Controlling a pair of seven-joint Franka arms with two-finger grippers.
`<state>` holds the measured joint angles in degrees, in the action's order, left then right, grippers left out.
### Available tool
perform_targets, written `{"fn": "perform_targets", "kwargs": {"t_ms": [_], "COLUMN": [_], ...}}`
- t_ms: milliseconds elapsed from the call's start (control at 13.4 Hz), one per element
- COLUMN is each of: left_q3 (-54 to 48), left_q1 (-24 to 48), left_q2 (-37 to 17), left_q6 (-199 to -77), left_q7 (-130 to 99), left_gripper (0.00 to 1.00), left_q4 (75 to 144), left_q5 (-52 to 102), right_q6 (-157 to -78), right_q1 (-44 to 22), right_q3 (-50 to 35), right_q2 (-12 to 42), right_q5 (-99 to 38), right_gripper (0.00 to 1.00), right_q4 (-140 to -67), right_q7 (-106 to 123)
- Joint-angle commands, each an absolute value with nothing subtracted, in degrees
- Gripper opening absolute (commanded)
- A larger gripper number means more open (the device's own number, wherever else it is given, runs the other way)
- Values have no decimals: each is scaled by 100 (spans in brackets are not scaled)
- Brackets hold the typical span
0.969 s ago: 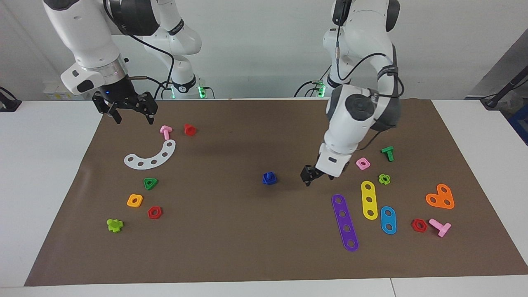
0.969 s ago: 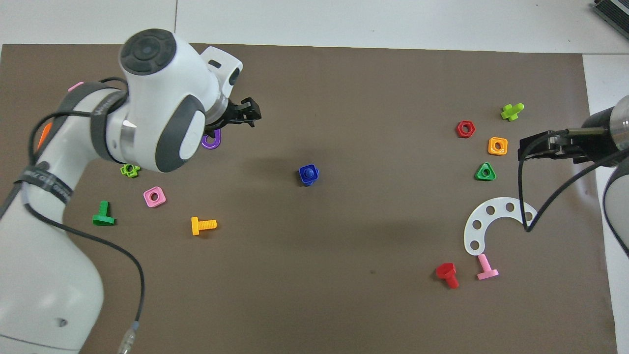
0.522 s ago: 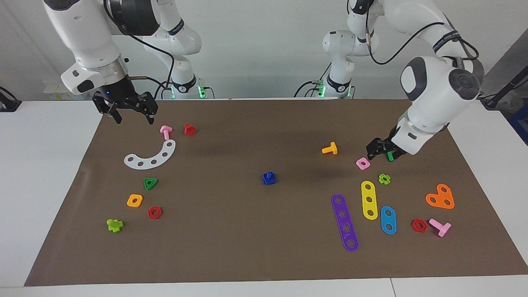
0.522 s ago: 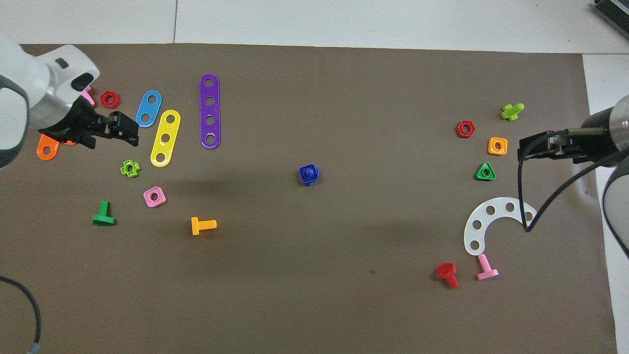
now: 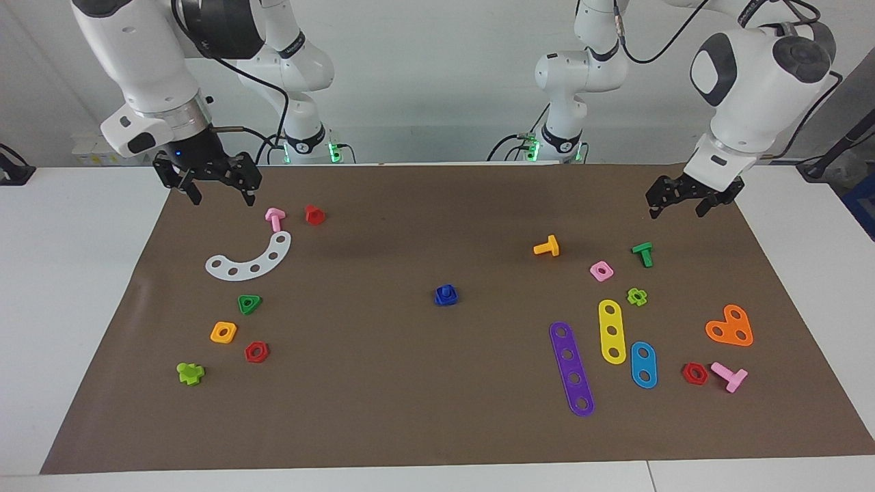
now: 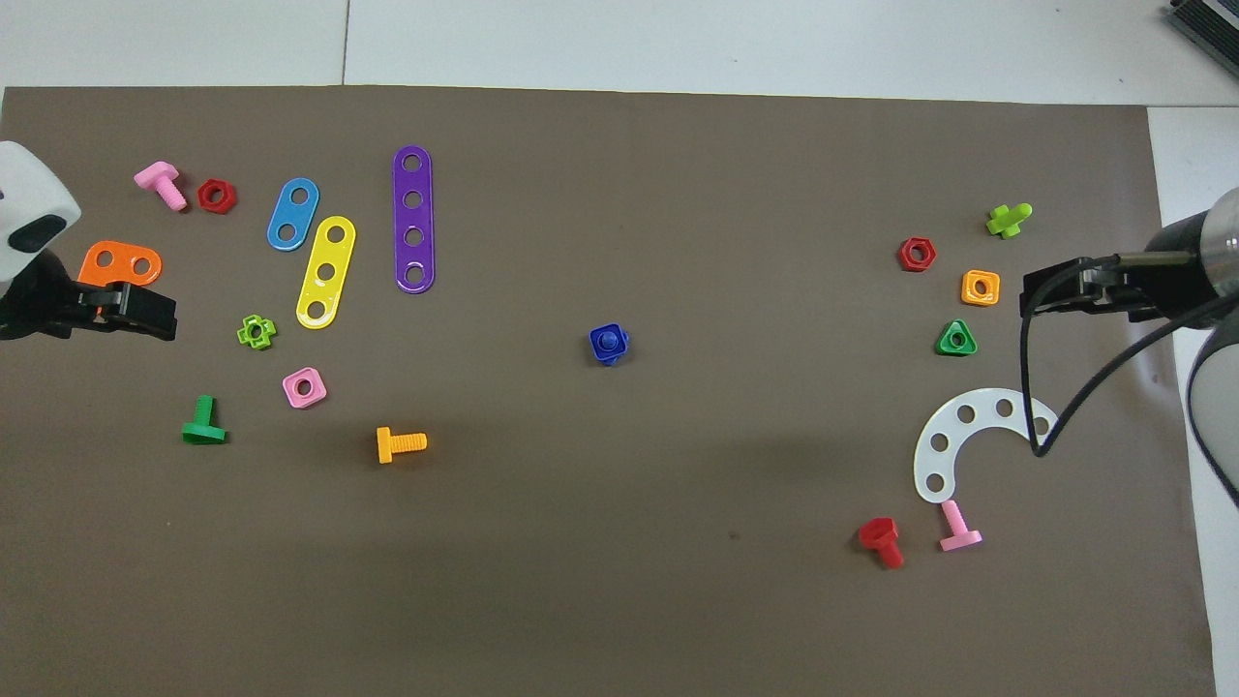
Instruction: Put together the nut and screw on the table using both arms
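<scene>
The dark-blue nut [image 5: 447,299] sits on the brown mat of the table [image 5: 383,410], near its middle. The dark-blue screw's peg [image 5: 446,290] stands up through the nut's hole; its triangular head is hidden under the nut. The pair also shows in the overhead view, nut [image 6: 619,349] and peg [image 6: 607,340]. My left gripper [image 5: 678,205] is open and empty, raised over the mat's edge at the left arm's end, also in the overhead view [image 6: 166,318]. My right gripper [image 5: 223,198] is open and empty, raised over the mat's corner at the right arm's end [image 6: 1030,295], waiting.
Toward the left arm's end lie an orange bolt [image 5: 547,247], pink nut [image 5: 601,271], green bolt [image 5: 642,253], purple, yellow and blue strips, an orange heart plate [image 5: 730,326]. Toward the right arm's end lie a white arc [image 5: 251,261], green triangular nut [image 5: 249,303], orange nut [image 5: 223,332], red pieces.
My left arm has drawn away from beside the blue pair, swung to its own end of the table and risen. The blue pair and my right arm have not moved.
</scene>
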<state>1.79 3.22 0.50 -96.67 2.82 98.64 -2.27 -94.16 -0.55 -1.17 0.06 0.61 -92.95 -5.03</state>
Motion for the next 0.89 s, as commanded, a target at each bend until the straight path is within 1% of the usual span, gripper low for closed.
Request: {"fn": "perform_targets", "kwargs": {"t_ms": [0,149,522,820], "left_q3": [106,140,149,149], "left_q1": [264,237,220,-96], "left_q2": [150,149,185,211], "left_q6": [-9510,-9519,-9510,-9387], "left_q7": [264,255,299,308], "left_gripper": [100,100,100,100], "left_q4": [9687,9537,9492,9545], "left_q5": [-290,112,105,97], "right_q6": [-9369,-9369,-9369,-9369], "right_q1": [-9,-9,-9,-9], "right_q3": [-132,-132,-132,-132], "right_q2": [-9,-9,-9,-9], "right_q5": [-70,-70,-88,-88], "right_gripper": [100,100,100,100], "right_q4": [-9299,-9308,-9308,-9308], "right_q7": [-404,-404,-404,-404]}}
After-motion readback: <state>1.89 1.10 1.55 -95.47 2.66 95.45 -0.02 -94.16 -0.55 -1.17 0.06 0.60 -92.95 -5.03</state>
